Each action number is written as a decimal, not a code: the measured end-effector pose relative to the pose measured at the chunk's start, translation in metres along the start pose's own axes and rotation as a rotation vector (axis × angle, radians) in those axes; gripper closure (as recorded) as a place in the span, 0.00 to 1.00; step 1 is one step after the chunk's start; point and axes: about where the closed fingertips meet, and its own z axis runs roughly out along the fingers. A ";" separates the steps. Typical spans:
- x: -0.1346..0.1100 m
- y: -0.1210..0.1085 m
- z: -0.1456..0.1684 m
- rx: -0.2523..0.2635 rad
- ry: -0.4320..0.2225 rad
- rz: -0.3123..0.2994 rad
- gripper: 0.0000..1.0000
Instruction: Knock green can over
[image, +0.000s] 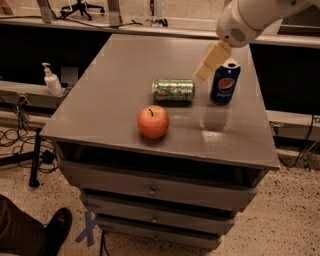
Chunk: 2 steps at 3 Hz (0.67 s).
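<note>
The green can (173, 92) lies on its side on the grey cabinet top (120, 70), its silver top facing left. It sits just behind the red apple (153, 121) and left of the upright dark blue Pepsi can (224, 82). My gripper (204, 72) hangs above and to the right of the green can, between it and the Pepsi can, clear of both. The white arm (250, 20) comes in from the upper right.
A hand sanitizer bottle (51, 80) stands on a ledge to the left of the cabinet. Cables (15, 135) run on the floor at left. A person's shoe (52, 232) is at the bottom left. The cabinet has several drawers (150, 190) in front.
</note>
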 end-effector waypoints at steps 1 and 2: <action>0.036 -0.005 -0.038 0.044 -0.137 0.112 0.00; 0.068 -0.004 -0.059 0.072 -0.299 0.189 0.00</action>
